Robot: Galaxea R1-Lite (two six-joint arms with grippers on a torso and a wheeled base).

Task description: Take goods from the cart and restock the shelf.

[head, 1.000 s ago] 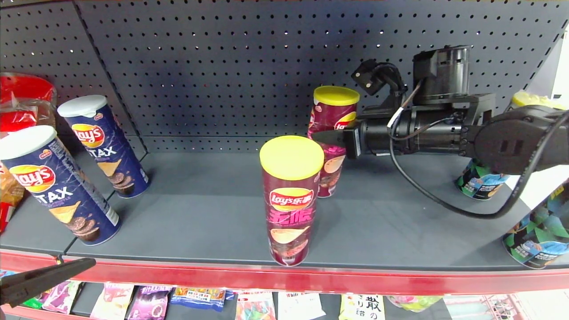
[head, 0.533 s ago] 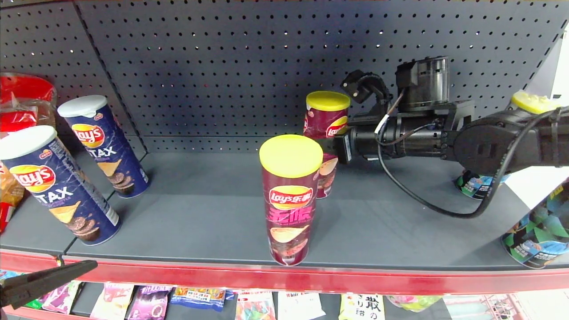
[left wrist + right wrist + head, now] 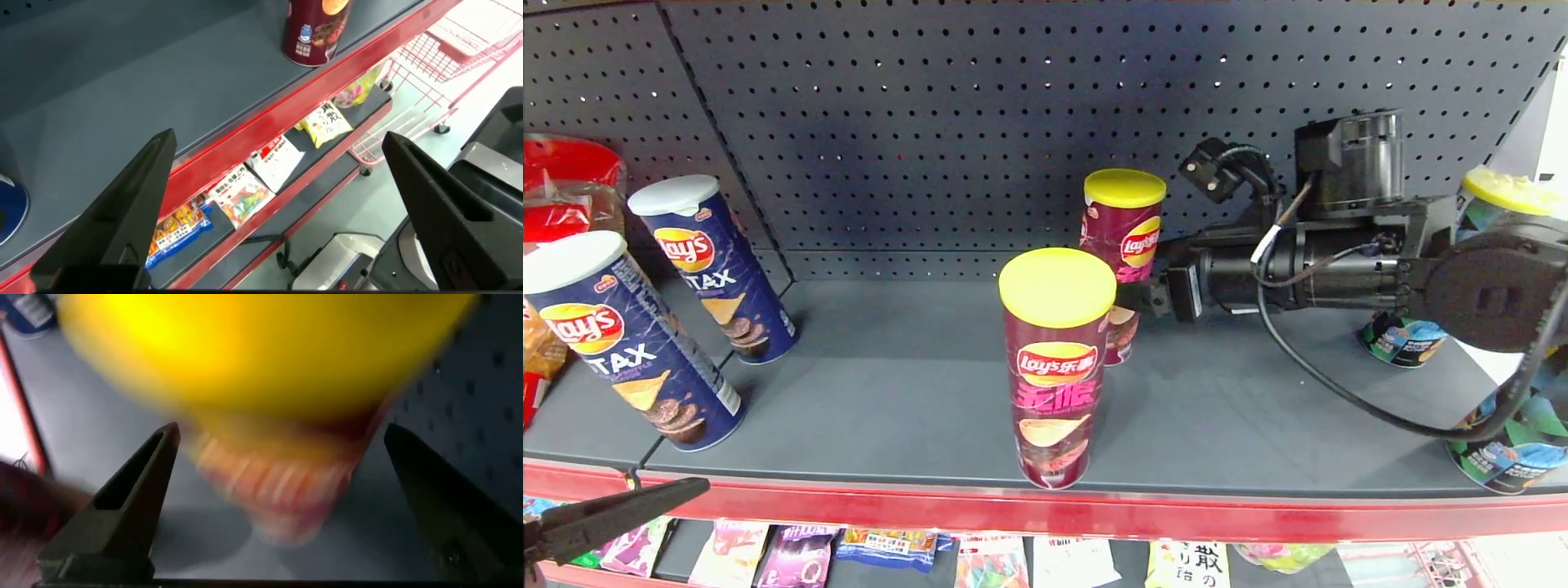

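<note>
**Release of a restocked can.** The right end effector, which a second ago was closed on the far maroon crisp can, is now being shown with its fingers spread wide and is being drawn back to the right. Over the same interval the can's yellow lid has been brought lower and slightly further left. The can is now being left standing upright on the shelf, close to the pegboard back wall. It stands behind and just to the right of the near maroon crisp can, which has not been shifted from its place at the red front lip. Whether the fingertips are yet fully clear of the far can's side cannot be told.

The left end effector is being held open and empty, low at the near left in front of the red lip. It has barely moved across the interval, and snack packets and the pink wire cart are lying below it.

The placing step is being judged as complete for this can. The gap to the left, between the maroon pair and the blue crisp cans, is being judged as space left for further stock. The likely risk in the retreat is a finger being dragged against the freed can.
</note>
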